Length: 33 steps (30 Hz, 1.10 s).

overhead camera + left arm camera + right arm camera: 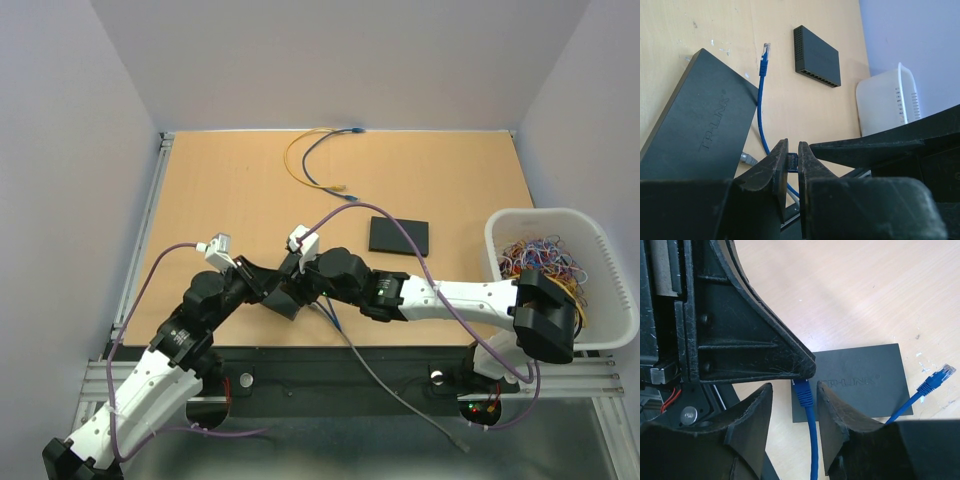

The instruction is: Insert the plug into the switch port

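Observation:
A black TP-LINK switch [700, 120] lies flat on the table near the front; it also shows in the right wrist view [860, 380] and half hidden under the arms in the top view [284, 302]. My left gripper [793, 150] is shut on a blue plug [790, 162], held well above the table. My right gripper [794, 387] is open, its fingers on either side of the same blue plug [802, 392] and its cable, not touching. The cable's other plug [765, 52] lies loose on the table. Both grippers meet in the top view [285, 282].
A second black switch [399, 235] lies further back right. A white basket [600, 232] of cables stands at the right edge. Yellow and blue cables [305, 165] lie at the back. A grey cable [400, 395] trails off the front edge; its plug [747, 159] sits by the TP-LINK switch.

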### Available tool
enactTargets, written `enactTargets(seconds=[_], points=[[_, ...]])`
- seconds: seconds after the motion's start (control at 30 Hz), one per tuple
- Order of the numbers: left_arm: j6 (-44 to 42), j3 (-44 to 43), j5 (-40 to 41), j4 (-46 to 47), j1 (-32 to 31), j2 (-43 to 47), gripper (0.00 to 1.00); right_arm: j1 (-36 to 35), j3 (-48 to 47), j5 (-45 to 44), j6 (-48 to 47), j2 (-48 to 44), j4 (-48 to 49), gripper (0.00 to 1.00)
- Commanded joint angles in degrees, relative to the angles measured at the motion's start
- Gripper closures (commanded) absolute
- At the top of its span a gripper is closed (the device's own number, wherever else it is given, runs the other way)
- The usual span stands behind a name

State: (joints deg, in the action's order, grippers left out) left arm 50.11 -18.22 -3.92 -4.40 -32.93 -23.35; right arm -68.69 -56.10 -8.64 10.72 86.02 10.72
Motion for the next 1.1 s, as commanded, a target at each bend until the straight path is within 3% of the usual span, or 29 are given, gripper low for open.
enactTargets(seconds=[0.0,0.4,1.07], points=[[-1.59,-1.47,-0.3,-0.16,-0.03,1.12,1.0,-0.13,-0.07,-1.81,0.09,0.38,2.99,0.53],[-1.42,-2.79,-1.35,-1.66,0.06,1.82,1.0,0.83,0.99,-1.82,-0.17,0.11,3.08,0.51],[-1.06,-2.17,-2.32,-0.52,0.06,2.08,1.0,0.92,0.72,-0.32,0.35,2.05,4.31,0.57]])
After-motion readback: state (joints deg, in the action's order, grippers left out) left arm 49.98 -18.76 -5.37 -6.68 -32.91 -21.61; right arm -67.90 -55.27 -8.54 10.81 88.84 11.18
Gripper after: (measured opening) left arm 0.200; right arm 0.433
